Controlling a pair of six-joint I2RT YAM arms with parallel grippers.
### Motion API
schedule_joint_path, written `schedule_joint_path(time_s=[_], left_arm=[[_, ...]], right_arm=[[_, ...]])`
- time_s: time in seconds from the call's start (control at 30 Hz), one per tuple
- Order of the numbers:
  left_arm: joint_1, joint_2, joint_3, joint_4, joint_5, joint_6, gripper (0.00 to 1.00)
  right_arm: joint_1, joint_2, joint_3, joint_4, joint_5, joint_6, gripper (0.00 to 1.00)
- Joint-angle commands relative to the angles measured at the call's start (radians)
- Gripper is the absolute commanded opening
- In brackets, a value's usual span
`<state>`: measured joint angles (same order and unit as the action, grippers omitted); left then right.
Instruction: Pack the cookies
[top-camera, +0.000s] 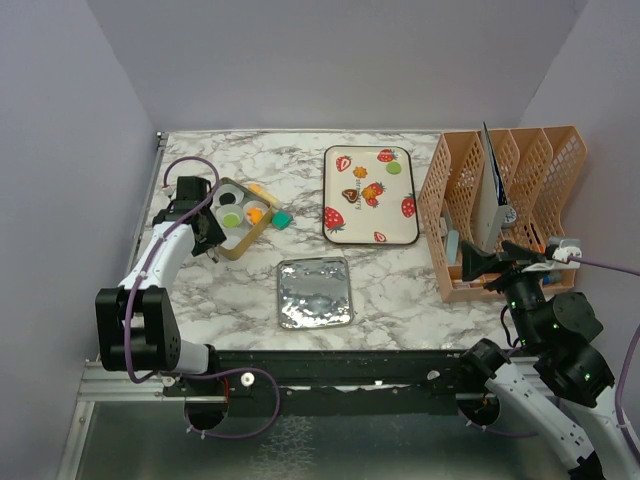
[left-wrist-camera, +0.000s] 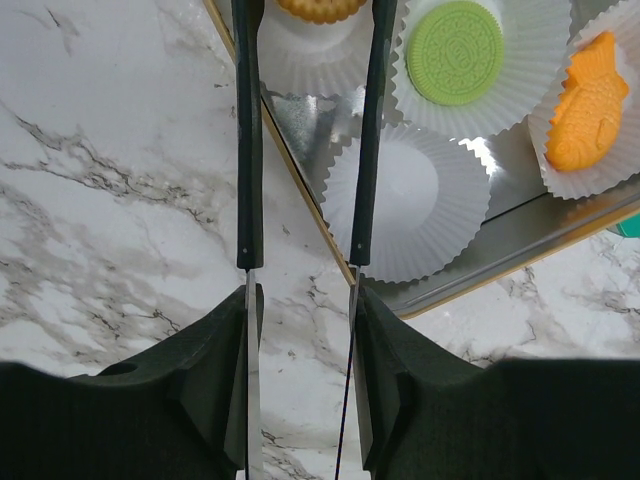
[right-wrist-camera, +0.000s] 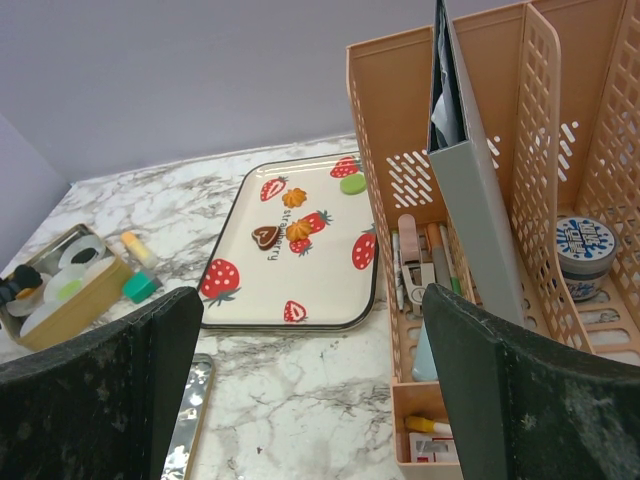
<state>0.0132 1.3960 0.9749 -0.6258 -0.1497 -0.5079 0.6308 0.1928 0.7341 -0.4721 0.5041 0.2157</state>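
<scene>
Several cookies lie on the white strawberry tray (top-camera: 400, 225): a green round one (top-camera: 394, 168), an orange one (top-camera: 360, 172), a brown heart (top-camera: 350, 194) and an orange swirl (top-camera: 372, 189). They also show in the right wrist view, such as the brown heart (right-wrist-camera: 265, 235). The gold tin (top-camera: 236, 250) holds paper cups with a green cookie (left-wrist-camera: 455, 52), an orange fish cookie (left-wrist-camera: 588, 100) and an orange-tan one. One cup (left-wrist-camera: 420, 205) is empty. My left gripper (left-wrist-camera: 312, 40) is open, its fingers (left-wrist-camera: 248, 150) straddling the tin's near rim. My right gripper (right-wrist-camera: 310, 400) is open and empty beside the organizer.
A foil lid (top-camera: 314, 292) lies at the front centre. A peach desk organizer (top-camera: 500, 205) with a folder and pens stands at the right. A teal block (top-camera: 282, 218) and a yellow stick (top-camera: 258, 190) lie by the tin. Walls close in on the left and back.
</scene>
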Motion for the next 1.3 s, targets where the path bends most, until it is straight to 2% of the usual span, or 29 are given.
schedule_joint_path(time_s=[0.0,0.23,0.3,0.4,0.77,0.9,1.1,1.27], left_arm=[[0.005,0.0,0.022,0.028,-0.024,0.003,0.43],[0.005,-0.023,0.024,0.025,-0.024,0.011,0.49],[0.005,-0.031,0.028,0.02,-0.027,0.013,0.53],[0.005,-0.038,0.034,0.01,-0.035,0.016,0.54],[0.002,-0.098,0.112,-0.043,0.034,0.054,0.39],[-0.011,-0.106,0.158,-0.071,0.085,0.075,0.36],[-0.128,-0.082,0.231,-0.102,0.147,0.122,0.35],[-0.27,-0.008,0.304,-0.115,0.194,0.156,0.35]], right_arm=[[0.0,-0.013,-0.011,0.007,-0.012,-0.012,1.0],[0.0,-0.013,-0.011,0.009,-0.012,-0.012,1.0],[0.0,-0.011,-0.012,0.009,-0.015,-0.013,1.0],[0.0,-0.01,-0.012,0.008,-0.016,-0.013,1.0],[0.0,-0.007,-0.012,0.01,-0.019,-0.013,1.0],[0.0,-0.009,-0.012,0.01,-0.019,-0.013,1.0],[0.0,-0.007,-0.011,0.01,-0.021,-0.013,1.0],[0.0,-0.013,-0.012,0.008,-0.018,-0.012,1.0]])
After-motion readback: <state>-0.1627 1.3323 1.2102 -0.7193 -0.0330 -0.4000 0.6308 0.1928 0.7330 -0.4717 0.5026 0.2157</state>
